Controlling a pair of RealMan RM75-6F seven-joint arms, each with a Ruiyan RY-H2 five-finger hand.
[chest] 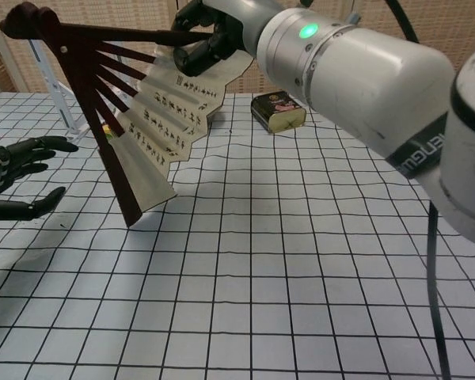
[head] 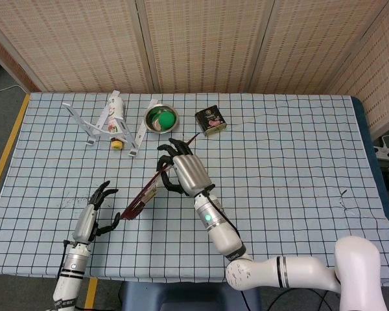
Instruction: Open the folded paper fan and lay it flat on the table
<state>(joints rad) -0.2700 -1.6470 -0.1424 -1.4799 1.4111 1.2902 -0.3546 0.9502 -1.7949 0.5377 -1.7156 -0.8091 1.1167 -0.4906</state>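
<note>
The paper fan [chest: 146, 131] hangs half spread in the air, dark red ribs and cream paper with writing; in the head view the fan [head: 146, 193] appears edge-on. My right hand [head: 181, 172] grips one outer rib near its far end, and in the chest view that right hand [chest: 210, 32] is at the top. The fan's pivot [chest: 22, 17] points up and left. My left hand [head: 98, 208] is raised off the table, fingers spread, just left of the fan; in the chest view the left hand [chest: 16, 178] holds nothing.
At the back of the checked tablecloth [head: 292, 162] stand a white folding stand [head: 104, 123] with a tube in it, a metal bowl [head: 161, 119] holding a green ball, and a small dark tin [head: 210, 120].
</note>
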